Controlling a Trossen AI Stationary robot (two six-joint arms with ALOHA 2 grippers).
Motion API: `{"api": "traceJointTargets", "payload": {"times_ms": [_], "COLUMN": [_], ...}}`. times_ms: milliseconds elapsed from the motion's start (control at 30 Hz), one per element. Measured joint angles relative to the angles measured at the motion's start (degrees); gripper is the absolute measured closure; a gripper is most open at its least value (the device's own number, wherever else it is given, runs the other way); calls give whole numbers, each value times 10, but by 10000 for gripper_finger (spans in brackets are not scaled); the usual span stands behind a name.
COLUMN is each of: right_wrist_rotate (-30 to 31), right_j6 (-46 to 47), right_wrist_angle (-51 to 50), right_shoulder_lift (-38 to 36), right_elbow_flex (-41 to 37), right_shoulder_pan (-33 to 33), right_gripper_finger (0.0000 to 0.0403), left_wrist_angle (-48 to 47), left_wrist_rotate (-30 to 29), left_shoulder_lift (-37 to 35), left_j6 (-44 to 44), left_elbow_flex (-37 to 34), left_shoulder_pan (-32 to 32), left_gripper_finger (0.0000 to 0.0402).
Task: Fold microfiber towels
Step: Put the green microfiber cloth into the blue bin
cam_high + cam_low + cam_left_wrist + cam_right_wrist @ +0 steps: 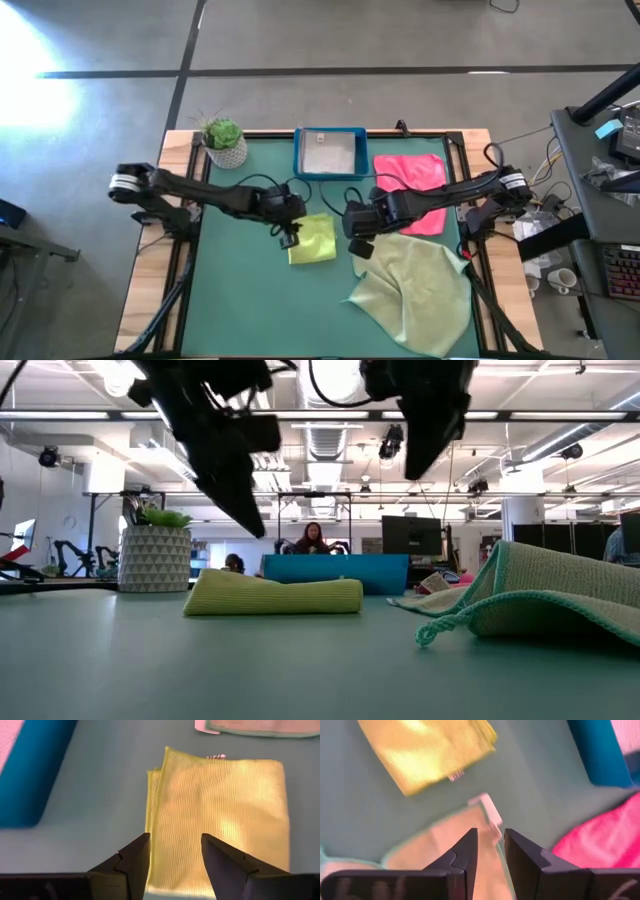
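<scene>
A folded yellow towel [313, 240] [220, 820] lies flat on the green table mat. My left gripper [290, 238] [175, 840] hangs open above the towel's left edge, clear of it. A larger pale sage towel [420, 290] [540, 600] lies rumpled and partly doubled over at the near right. My right gripper [360, 245] [490, 837] hovers high above that towel's far left corner [487, 810], its fingers a small gap apart with nothing between them. A pink towel [412, 180] lies at the far right. A grey towel [330, 155] lies in the blue tray [300, 150].
A potted plant [224, 142] [155, 555] stands at the far left corner. The blue tray sits at the middle of the far edge. Bare mat [250, 310] spreads over the near left. People sit in the room beyond the table.
</scene>
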Motion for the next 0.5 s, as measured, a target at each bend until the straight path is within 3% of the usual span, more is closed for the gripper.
{"api": "traceJointTargets", "payload": {"times_ms": [233,500], "right_wrist_rotate": [0,0], "right_j6": [6,69], "right_wrist_angle": [-15,50], "right_shoulder_lift": [-8,-9], "right_elbow_flex": [-63,-138], "right_shoulder_pan": [22,52], "right_gripper_finger": [324,330], "left_wrist_angle": [-72,-72], "left_wrist_rotate": [0,30], "left_shoulder_lift": [-93,-154], "left_j6": [-54,-95], "left_elbow_flex": [-23,-85], "left_shoulder_pan": [-2,-3], "left_gripper_finger": [240,240]}}
